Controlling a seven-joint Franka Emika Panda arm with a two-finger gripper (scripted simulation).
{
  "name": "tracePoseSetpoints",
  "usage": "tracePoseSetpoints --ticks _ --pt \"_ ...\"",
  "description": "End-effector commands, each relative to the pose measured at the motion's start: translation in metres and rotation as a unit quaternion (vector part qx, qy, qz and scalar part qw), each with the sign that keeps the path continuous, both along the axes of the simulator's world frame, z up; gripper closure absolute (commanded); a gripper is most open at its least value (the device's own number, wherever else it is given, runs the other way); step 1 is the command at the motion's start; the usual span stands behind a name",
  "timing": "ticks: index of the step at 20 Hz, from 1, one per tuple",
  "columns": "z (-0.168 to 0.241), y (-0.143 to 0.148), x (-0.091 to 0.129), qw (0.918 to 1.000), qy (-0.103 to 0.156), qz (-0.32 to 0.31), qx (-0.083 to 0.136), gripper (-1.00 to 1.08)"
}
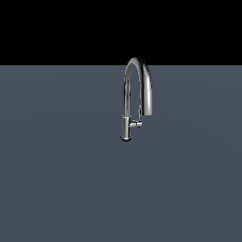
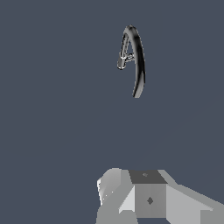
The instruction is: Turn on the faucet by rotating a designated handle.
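The chrome faucet (image 1: 126, 90) stands upright on the flat grey floor (image 1: 56, 165), its arched spout curving toward the exterior view's right. The handle (image 1: 136, 124) is a short stub with a thin lever, jutting from the lower stem to the exterior view's right. No arm or gripper shows in the exterior view. The wrist view looks down on the faucet (image 2: 141, 65) from a distance, with the handle (image 2: 124, 59) beside its base. Grey blocky parts of my gripper (image 2: 146, 192) fill that picture's edge, far from the faucet. How its jaws stand is unclear, and I see nothing held.
Only the flat grey floor (image 2: 52, 131) surrounds the faucet, with a black background (image 1: 56, 28) behind it in the exterior view.
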State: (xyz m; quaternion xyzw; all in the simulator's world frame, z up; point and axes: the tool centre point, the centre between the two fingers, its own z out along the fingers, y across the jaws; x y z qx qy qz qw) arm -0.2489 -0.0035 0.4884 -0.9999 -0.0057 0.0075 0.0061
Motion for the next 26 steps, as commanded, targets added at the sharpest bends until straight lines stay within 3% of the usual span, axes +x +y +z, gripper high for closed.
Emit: tracePoseSetpoints --ticks 1,14,26 --pt "-0.001 0.0 0.006 0.9999 0.007 -0.005 0.005 1.08" --pt "-0.013 -0.001 0.063 0.9932 0.078 -0.063 0.059 1.08" --pt "-0.039 -0.01 0.129 0.9702 0.162 -0.131 0.124 1.08"
